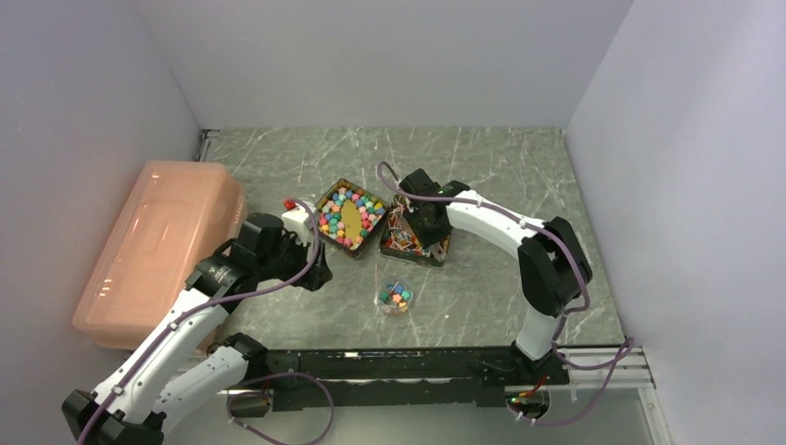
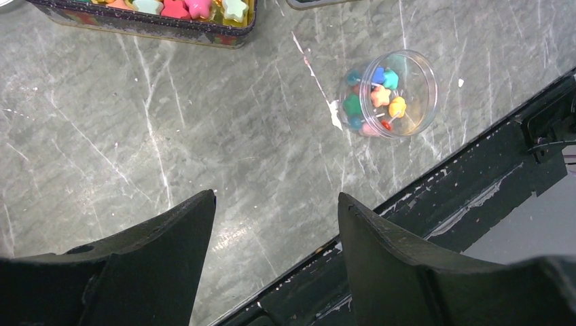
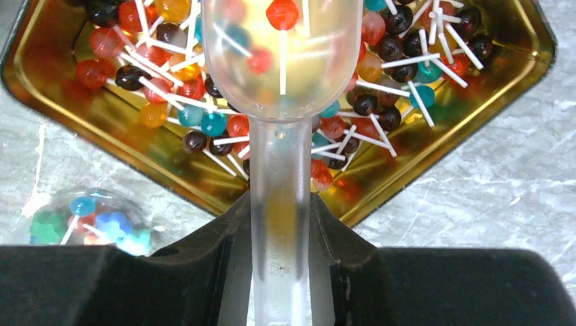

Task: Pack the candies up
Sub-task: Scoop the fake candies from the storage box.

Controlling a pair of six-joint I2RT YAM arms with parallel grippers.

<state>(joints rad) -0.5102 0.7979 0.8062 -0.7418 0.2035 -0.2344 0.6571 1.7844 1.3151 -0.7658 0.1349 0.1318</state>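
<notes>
Clamped in the right hand (image 3: 280, 217), a clear scoop (image 3: 282, 61) hovers over candies (image 3: 390, 47) in the gold tin (image 3: 47, 81): probably light, hard, rolly (scoop, don't pinch). Left hand (image 2: 275, 210) gapes empty.

Bare table (image 1: 519, 176) behind and right of both tins, and under your left gripper (image 2: 275, 217). Pink bin (image 1: 158, 246) blocks the left edge. Gap between star tin (image 1: 371, 239) and lollipop tin (image 1: 431, 258) looks tight; right arm (image 1: 491, 218) partly hides it. Jar (image 2: 418, 71) stands alone in front.
</notes>
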